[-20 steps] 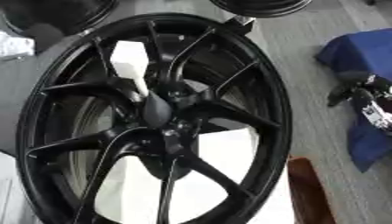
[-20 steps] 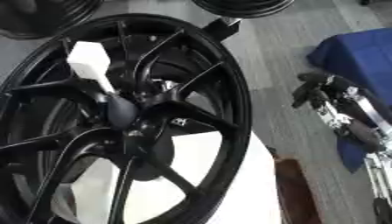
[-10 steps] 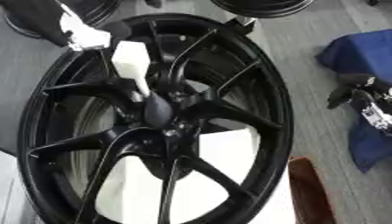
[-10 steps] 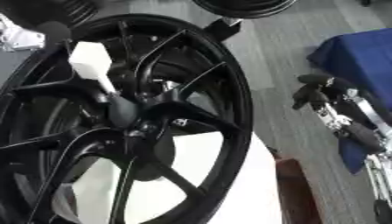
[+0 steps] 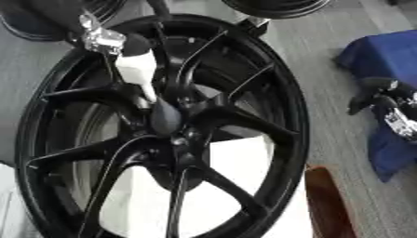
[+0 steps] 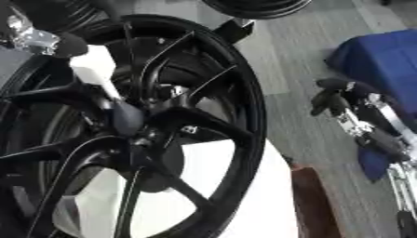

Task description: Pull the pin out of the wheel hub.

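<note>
My left hand is at the white pin, at 11 o'clock from the hub of the black wheel, but I cannot tell if its fingers are closed on it. My right hand hangs relaxed and empty at 3 o'clock. I think a crooked pull could jam the pin between the spokes; around is grey floor, a blue cloth and more wheels.

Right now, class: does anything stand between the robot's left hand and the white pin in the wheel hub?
Nothing visible does. The left hand is already at the top of the white pin, which sticks out of the wheel hub. The right hand hangs apart, beside the wheel.
</note>
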Controlling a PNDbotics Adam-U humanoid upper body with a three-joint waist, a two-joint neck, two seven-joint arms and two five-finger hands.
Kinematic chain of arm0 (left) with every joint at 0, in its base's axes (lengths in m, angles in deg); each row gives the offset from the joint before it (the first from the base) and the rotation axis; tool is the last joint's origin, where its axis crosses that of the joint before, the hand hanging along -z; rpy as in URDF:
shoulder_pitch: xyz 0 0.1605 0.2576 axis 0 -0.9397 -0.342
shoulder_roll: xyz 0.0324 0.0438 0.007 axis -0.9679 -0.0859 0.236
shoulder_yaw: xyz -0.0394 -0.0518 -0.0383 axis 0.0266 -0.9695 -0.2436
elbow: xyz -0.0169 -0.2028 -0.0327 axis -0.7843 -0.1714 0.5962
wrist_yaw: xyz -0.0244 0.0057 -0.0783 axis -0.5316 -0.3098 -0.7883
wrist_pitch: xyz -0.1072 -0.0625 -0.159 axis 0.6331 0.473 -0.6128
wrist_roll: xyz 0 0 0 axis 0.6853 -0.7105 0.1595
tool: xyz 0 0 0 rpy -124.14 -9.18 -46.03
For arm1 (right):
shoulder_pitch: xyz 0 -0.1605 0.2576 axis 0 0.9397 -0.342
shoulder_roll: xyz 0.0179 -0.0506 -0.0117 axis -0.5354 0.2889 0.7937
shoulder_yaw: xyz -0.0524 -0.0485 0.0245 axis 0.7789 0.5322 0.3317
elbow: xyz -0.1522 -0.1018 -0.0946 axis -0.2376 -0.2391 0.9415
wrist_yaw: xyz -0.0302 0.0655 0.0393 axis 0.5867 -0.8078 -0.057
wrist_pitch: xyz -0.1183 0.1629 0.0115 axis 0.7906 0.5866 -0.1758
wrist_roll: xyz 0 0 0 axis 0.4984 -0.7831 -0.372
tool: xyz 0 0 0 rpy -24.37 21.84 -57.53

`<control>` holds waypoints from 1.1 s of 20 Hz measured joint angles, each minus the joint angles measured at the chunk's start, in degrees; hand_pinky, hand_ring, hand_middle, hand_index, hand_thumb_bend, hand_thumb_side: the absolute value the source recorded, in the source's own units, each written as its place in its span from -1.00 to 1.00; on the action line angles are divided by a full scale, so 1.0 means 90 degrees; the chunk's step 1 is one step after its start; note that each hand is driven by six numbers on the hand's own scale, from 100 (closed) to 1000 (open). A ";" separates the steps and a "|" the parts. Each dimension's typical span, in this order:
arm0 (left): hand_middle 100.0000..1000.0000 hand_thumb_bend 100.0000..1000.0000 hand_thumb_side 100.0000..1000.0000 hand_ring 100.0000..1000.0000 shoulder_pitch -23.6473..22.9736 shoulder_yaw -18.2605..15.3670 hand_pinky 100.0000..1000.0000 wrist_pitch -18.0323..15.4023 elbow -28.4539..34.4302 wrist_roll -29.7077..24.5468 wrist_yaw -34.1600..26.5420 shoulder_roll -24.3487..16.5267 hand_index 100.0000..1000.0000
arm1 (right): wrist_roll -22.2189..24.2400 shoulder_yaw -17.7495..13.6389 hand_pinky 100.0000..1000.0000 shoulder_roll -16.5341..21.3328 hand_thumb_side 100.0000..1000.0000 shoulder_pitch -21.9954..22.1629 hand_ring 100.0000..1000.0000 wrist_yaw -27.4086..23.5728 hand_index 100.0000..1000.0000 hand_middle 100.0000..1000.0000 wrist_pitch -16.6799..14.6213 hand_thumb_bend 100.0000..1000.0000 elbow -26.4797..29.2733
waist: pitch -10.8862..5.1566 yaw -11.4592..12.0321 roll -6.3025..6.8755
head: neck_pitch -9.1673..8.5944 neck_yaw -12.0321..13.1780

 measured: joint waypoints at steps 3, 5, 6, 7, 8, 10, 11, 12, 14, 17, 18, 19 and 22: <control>0.54 -0.22 0.85 0.81 -0.0011 0.0043 0.92 -0.0110 -0.0148 0.0110 0.0127 0.0006 0.75 | 0.0000 0.0006 0.43 0.0000 0.17 -0.0002 0.08 0.0006 0.60 0.11 0.0000 -1.00 -0.0001 | 0.0013 -0.0012 0.0002 | 0.0000 0.0013; 0.54 -0.21 0.80 0.82 -0.0038 0.0043 0.92 -0.0179 -0.0272 0.0179 0.0303 0.0043 0.76 | 0.0000 0.0017 0.43 0.0000 0.17 -0.0005 0.08 0.0007 0.60 0.11 0.0000 -1.00 -0.0002 | 0.0014 -0.0022 0.0003 | 0.0000 0.0026; 0.54 -0.20 0.78 0.82 -0.0058 0.0045 0.92 -0.0213 -0.0336 0.0213 0.0383 0.0057 0.76 | 0.0000 0.0023 0.43 0.0000 0.17 -0.0007 0.07 0.0007 0.60 0.11 0.0000 -1.00 -0.0002 | 0.0015 -0.0028 0.0003 | 0.0000 0.0031; 0.55 -0.20 0.77 0.82 -0.0069 0.0045 0.92 -0.0245 -0.0402 0.0245 0.0463 0.0058 0.76 | 0.0000 0.0028 0.43 0.0000 0.18 -0.0008 0.07 0.0007 0.60 0.11 0.0001 -1.00 -0.0002 | 0.0018 -0.0033 0.0003 | 0.0000 0.0035; 0.55 -0.18 0.78 0.82 -0.0086 0.0046 0.92 -0.0274 -0.0464 0.0274 0.0540 0.0059 0.76 | 0.0000 0.0035 0.43 0.0000 0.17 -0.0012 0.07 0.0007 0.60 0.11 0.0001 -1.00 -0.0003 | 0.0018 -0.0037 0.0003 | 0.0000 0.0039; 0.55 -0.15 0.77 0.83 -0.0130 0.0076 0.92 -0.0329 -0.0579 0.0329 0.0676 0.0081 0.77 | -0.0002 0.0036 0.43 0.0000 0.17 -0.0039 0.07 0.0007 0.60 0.10 0.0005 -1.00 -0.0003 | 0.0019 -0.0043 0.0003 | 0.0001 0.0053; 0.56 -0.14 0.77 0.83 -0.0150 0.0089 0.93 -0.0356 -0.0631 0.0356 0.0731 0.0099 0.77 | -0.0003 0.0036 0.43 -0.0001 0.17 -0.0053 0.07 0.0007 0.60 0.10 0.0008 -1.00 -0.0003 | 0.0021 -0.0048 0.0004 | 0.0001 0.0055; 0.56 -0.12 0.77 0.83 -0.0169 0.0111 0.93 -0.0382 -0.0677 0.0382 0.0787 0.0109 0.78 | -0.0001 0.0036 0.43 -0.0001 0.17 -0.0056 0.07 0.0007 0.60 0.10 0.0012 -1.00 -0.0003 | 0.0026 -0.0053 0.0004 | 0.0001 0.0056; 0.56 -0.12 0.76 0.83 -0.0186 0.0124 0.92 -0.0434 -0.0768 0.0434 0.0907 0.0110 0.77 | 0.0003 0.0037 0.42 -0.0001 0.17 -0.0056 0.07 0.0007 0.60 0.10 0.0017 -1.00 -0.0004 | 0.0035 -0.0061 0.0004 | 0.0001 0.0058; 0.55 -0.09 0.75 0.82 -0.0233 0.0127 0.92 -0.0503 -0.0882 0.0503 0.1059 0.0114 0.76 | 0.0004 0.0038 0.42 -0.0001 0.17 -0.0058 0.07 0.0007 0.60 0.10 0.0019 -1.00 -0.0005 | 0.0048 -0.0068 0.0001 | 0.0001 0.0062; 0.55 -0.09 0.75 0.82 -0.0236 0.0132 0.92 -0.0523 -0.0918 0.0523 0.1102 0.0118 0.76 | 0.0004 0.0038 0.42 -0.0001 0.17 -0.0059 0.07 0.0007 0.60 0.10 0.0019 -1.00 -0.0006 | 0.0051 -0.0071 -0.0002 | 0.0001 0.0067; 0.54 -0.10 0.76 0.82 -0.0241 0.0138 0.91 -0.0542 -0.0947 0.0542 0.1140 0.0131 0.76 | 0.0004 0.0038 0.42 -0.0002 0.18 -0.0060 0.07 0.0007 0.60 0.10 0.0019 -1.00 -0.0008 | 0.0051 -0.0073 -0.0003 | 0.0001 0.0076; 0.49 -0.13 0.72 0.79 -0.0276 0.0140 0.88 -0.0588 -0.1032 0.0588 0.1230 0.0167 0.74 | 0.0005 0.0039 0.42 -0.0003 0.18 -0.0063 0.07 0.0007 0.60 0.10 0.0020 -1.00 -0.0037 | 0.0057 -0.0078 -0.0005 | 0.0001 0.0094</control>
